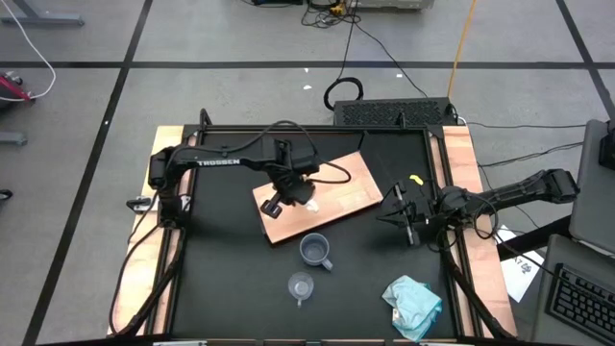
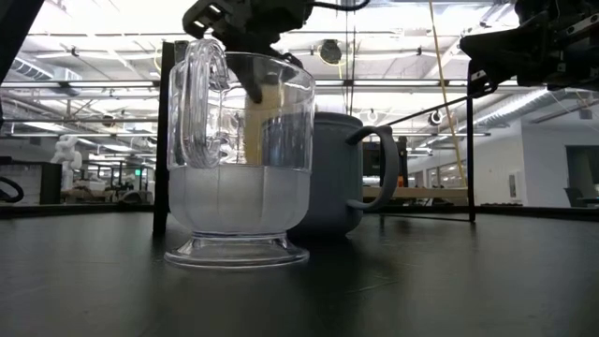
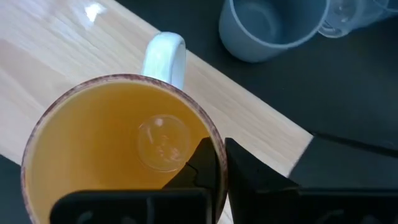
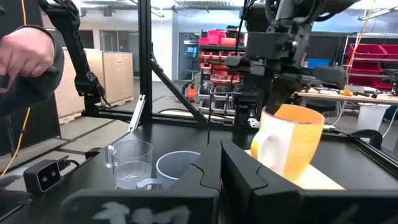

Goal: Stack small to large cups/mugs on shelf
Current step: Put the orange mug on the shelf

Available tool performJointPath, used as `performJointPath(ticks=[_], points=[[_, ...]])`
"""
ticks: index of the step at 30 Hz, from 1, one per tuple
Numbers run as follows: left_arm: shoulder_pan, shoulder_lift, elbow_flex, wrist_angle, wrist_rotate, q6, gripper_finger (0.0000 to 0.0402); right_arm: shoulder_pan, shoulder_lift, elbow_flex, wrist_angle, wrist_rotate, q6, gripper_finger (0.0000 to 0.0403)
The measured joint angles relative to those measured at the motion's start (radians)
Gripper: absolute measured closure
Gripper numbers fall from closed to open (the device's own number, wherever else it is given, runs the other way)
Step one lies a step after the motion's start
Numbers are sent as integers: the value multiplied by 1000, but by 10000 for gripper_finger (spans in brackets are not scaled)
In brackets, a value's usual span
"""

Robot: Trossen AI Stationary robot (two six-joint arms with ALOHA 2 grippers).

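The orange mug point(image 3: 118, 143) with a white handle point(image 3: 166, 53) is over the light-wood board point(image 1: 341, 187). It also shows in the right wrist view point(image 4: 292, 143). My left gripper point(image 3: 221, 171) is shut on its rim; in the high view the gripper point(image 1: 298, 192) hides the mug. The blue-grey mug point(image 1: 315, 251) and the clear glass cup point(image 1: 301, 285) stand on their bases on the black tabletop, nearer the front than the board. My right gripper point(image 1: 402, 219) waits shut and empty at the table's right, beside the board. My left gripper pinches the orange mug's rim point(image 3: 217, 146) on the side to one side of the handle, one finger point(image 3: 202, 165) inside the mug and one point(image 3: 255, 177) outside. The fingers come from above, pointing down. The mug is close to upright; I cannot tell whether its base touches the board.
A pale teal cloth point(image 1: 413, 303) lies crumpled at the front right of the table. A black frame point(image 1: 288, 130) runs round the table. A person's hand point(image 4: 25, 56) shows in the room beyond the table.
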Motion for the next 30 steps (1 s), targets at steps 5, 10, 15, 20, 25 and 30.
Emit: performJointPath(ticks=[5, 10, 15, 20, 25, 30], points=[[-16, 0, 0, 2, 8, -2, 389, 0, 0, 0, 0, 0, 0, 403], [-27, 0, 0, 4, 7, -7, 389, 0, 0, 0, 0, 0, 9, 403], [-29, -19, 0, 2, -1, -33, 389, 0, 0, 0, 0, 0, 14, 403], [-30, -91, -26, 13, -22, -61, 389, 0, 1, 0, -1, 0, 14, 403], [-31, -202, -132, 79, -22, -89, 389, 0, 8, 0, 1, 0, 13, 403], [-38, -303, -278, 176, -11, -125, 389, 0, 11, 0, 8, 0, 8, 403]])
